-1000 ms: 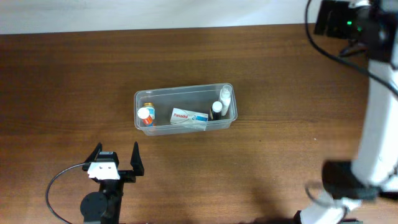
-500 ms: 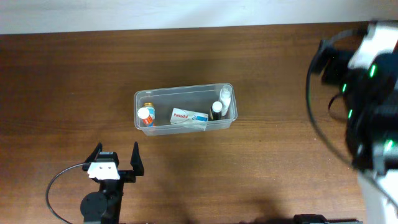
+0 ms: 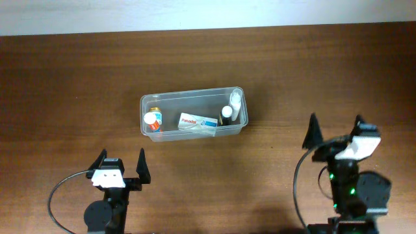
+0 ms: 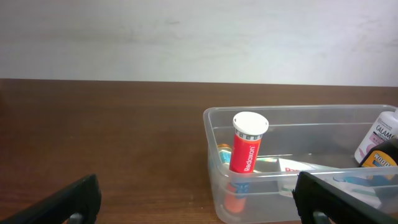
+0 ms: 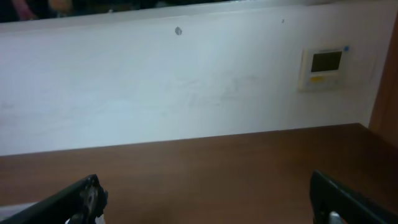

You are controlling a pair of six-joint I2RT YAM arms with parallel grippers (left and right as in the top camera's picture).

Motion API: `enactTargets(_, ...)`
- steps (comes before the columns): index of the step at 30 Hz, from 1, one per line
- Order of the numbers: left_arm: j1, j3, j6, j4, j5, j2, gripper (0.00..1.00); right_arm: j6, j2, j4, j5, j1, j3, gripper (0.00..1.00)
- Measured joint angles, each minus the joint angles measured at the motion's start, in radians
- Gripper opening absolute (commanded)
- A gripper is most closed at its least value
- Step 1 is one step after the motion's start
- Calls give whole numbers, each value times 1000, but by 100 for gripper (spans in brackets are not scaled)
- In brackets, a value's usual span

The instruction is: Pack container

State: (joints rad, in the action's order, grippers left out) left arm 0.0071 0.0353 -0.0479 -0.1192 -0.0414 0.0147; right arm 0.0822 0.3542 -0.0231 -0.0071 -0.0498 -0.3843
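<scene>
The clear container (image 3: 188, 95) sits mid-table. In it are a red bottle with a white cap (image 3: 151, 121) at the left end, a white Panadol box (image 3: 198, 122) in the middle, and a dark bottle (image 3: 226, 114) and a white bottle (image 3: 235, 101) at the right end. My left gripper (image 3: 122, 159) rests open and empty near the front left, short of the container. In the left wrist view the container (image 4: 298, 112) and red bottle (image 4: 245, 149) lie ahead of the left gripper (image 4: 199, 205). My right gripper (image 3: 335, 130) is open and empty at the front right. In its own view the right gripper (image 5: 205, 202) faces bare table.
A white wall runs behind the table's far edge, with a small wall panel (image 5: 324, 67) on it. Black cables loop beside both arm bases at the front edge. Brown wood tabletop (image 3: 292, 71) surrounds the container.
The right arm has swung down from its raised position at the back right and is still moving down at the front right, well above the table. The left arm and the container's contents have not moved.
</scene>
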Motion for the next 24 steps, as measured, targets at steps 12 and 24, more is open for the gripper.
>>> enactTargets(12, 0, 0, 0, 0, 0, 0, 99, -1, -215, 9, -22, 0, 213, 98)
enactTargets(24, 0, 0, 0, 0, 0, 0, 99, 0, -332, 9, -22, 0, 323, 98)
